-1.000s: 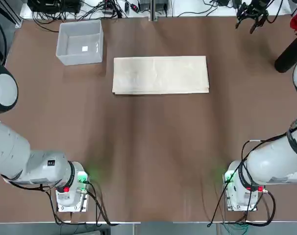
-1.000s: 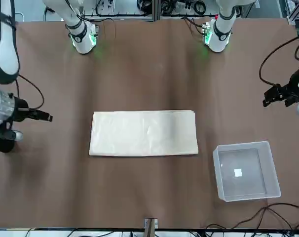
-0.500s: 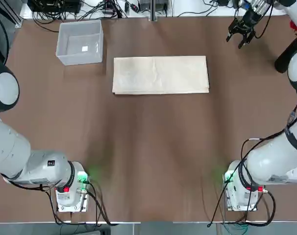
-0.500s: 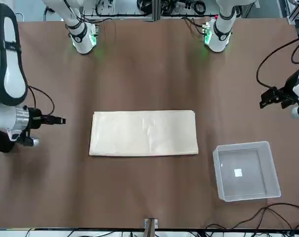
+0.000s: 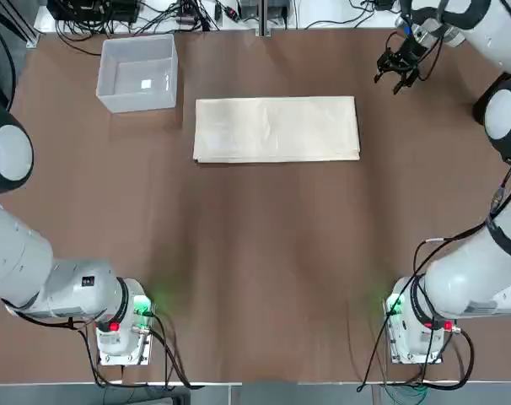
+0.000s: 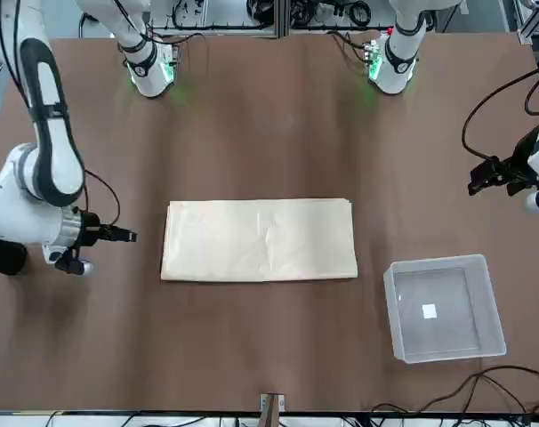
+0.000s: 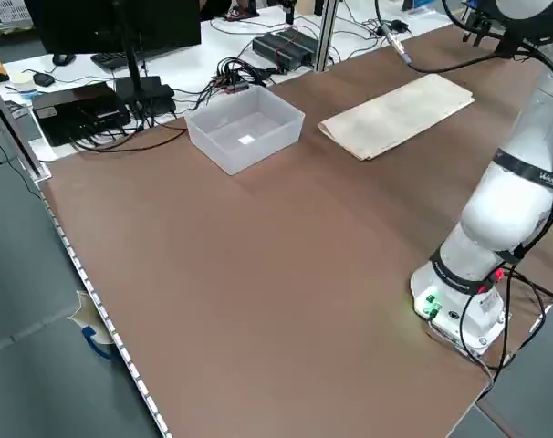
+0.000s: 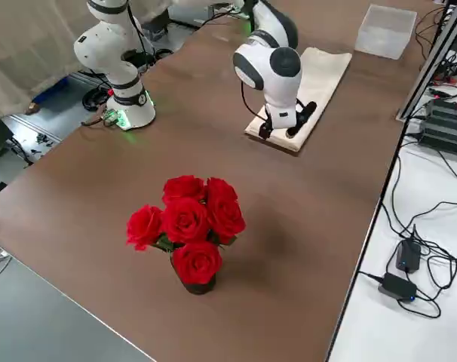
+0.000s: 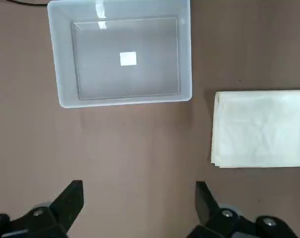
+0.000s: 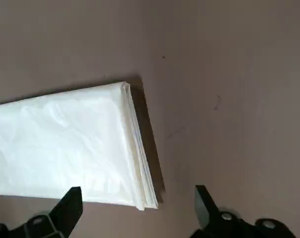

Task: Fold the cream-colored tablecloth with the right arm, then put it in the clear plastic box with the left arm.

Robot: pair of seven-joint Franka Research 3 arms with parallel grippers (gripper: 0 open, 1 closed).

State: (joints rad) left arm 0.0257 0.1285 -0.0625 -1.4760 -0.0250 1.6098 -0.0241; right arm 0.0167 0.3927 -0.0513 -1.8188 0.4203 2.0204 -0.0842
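A brown table seen from several sides, with a robot arm at each side. The cream-colored tablecloth lies flat as a neat, layered rectangle in the far middle part of the table, its long sides running left to right. The right gripper hangs above the table off the cloth's right end, toward the far right corner, apart from the fabric. Its two black fingers are spread wide, with nothing between them. Its wrist camera shows the cloth's right end close by, several layers stacked along the edge and a dark shadow beside it. To the left of the cloth, a little farther from the robot, sits the clear plastic box, upright and open-topped, with a small white label on its bottom and no cloth inside. A strip of bare table separates the two. The left gripper waits above the left side of the table, nearer the robot than the box, its fingers also wide apart and holding nothing. On the right side of the table, red roses stand in a black vase.
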